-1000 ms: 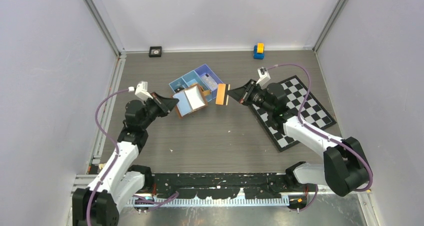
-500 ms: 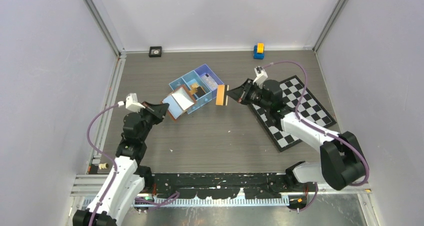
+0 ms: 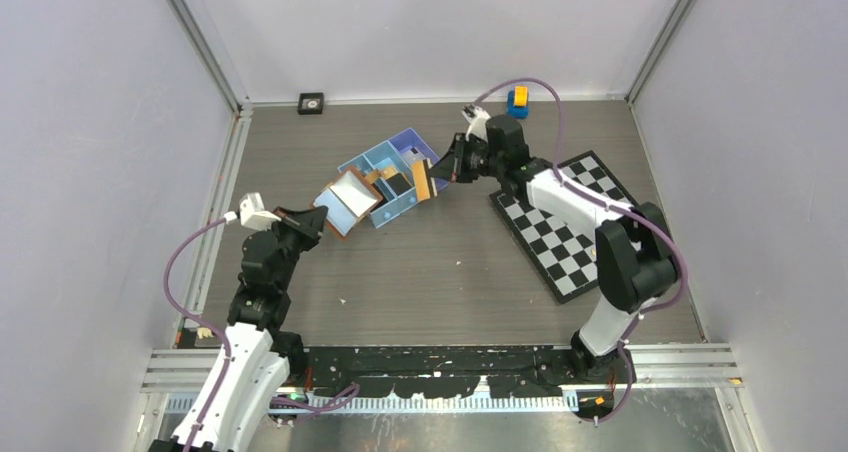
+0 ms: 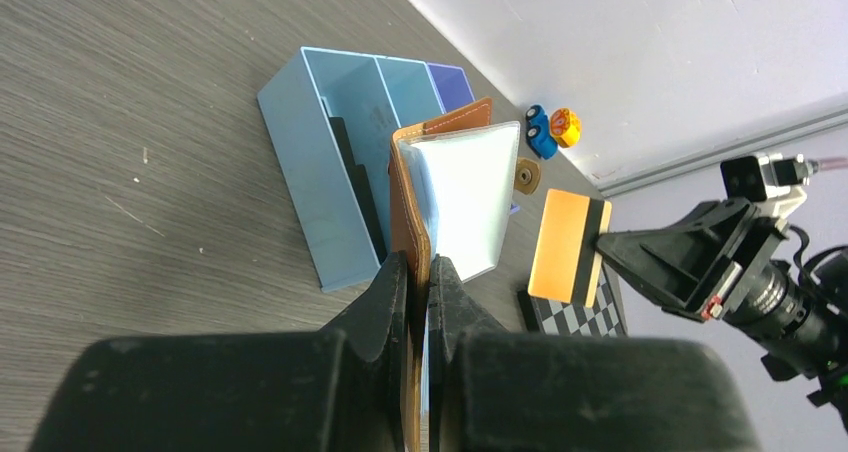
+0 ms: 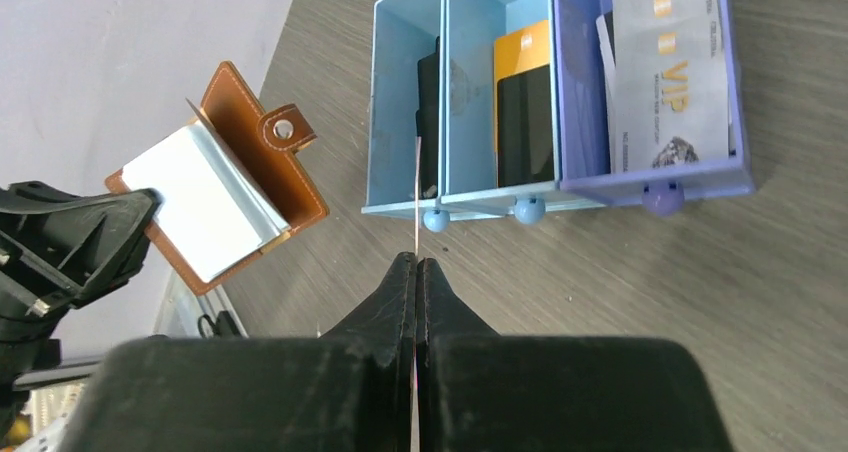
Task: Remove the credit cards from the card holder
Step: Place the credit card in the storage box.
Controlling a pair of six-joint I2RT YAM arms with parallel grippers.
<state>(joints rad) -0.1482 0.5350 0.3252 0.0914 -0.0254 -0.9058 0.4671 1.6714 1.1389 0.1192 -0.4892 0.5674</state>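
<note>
Pinches the small brown leather-like folding card holder (image 4: pixel 408 197) by one edge in the almost-closed left gripper (image 4: pixel 417 274), spread open just beside the blue three-compartment plastic tray (image 5: pixel 400 102). Clamps a thin orange credit card (image 4: pixel 565 247) in the fully closed right gripper (image 5: pixel 415 269), edge-on at the tray's near wall. Could snag that wall and twist loose. Tallies one holder, one held card, three or so cards (image 5: pixel 523 102) in the tray.

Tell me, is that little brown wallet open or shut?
Open. The card holder is spread, its pale inside showing and its strap clasp hanging unfastened, while the left fingers pinch one edge.
</note>
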